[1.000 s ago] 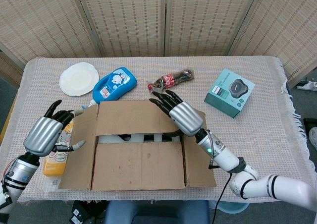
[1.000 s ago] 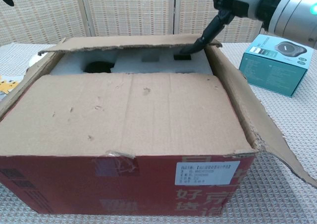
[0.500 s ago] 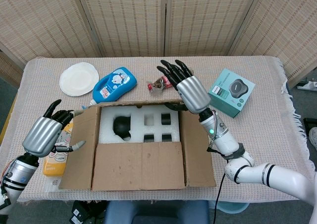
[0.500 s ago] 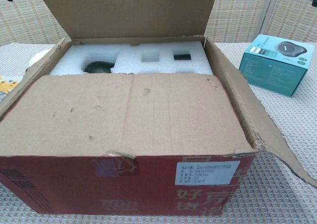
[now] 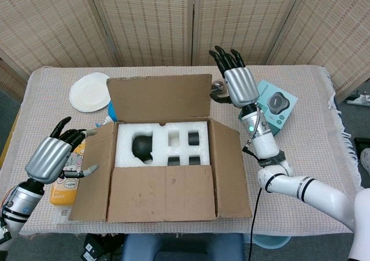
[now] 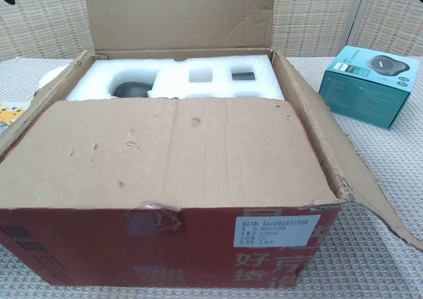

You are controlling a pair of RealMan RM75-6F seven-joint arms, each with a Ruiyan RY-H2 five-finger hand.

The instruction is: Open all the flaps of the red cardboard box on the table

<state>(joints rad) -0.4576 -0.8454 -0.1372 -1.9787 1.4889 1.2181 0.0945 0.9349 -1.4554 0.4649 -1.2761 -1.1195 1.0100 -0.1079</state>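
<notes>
The red cardboard box (image 6: 165,246) stands mid-table. Its far flap (image 5: 159,96) stands raised and leans back. The left flap (image 5: 95,168) and right flap (image 5: 228,168) are spread outward. The near flap (image 5: 165,191) lies flat over the front half. White foam (image 5: 162,142) with a dark item shows inside. My right hand (image 5: 237,82) is raised with fingers spread, just beside the far flap's right edge, holding nothing. My left hand (image 5: 52,157) hovers open next to the left flap's outer edge. In the chest view the far flap (image 6: 178,14) stands upright behind the foam (image 6: 178,77).
A white plate (image 5: 89,90) lies at the back left. A blue bottle (image 5: 111,112) peeks out behind the raised flap. A yellow packet (image 5: 63,189) lies under my left hand. A teal box (image 5: 274,108) sits right of my right arm.
The far flap went from lying over the box to standing up and leaning back. My right hand rose and moved away with it. My left hand stayed put.
</notes>
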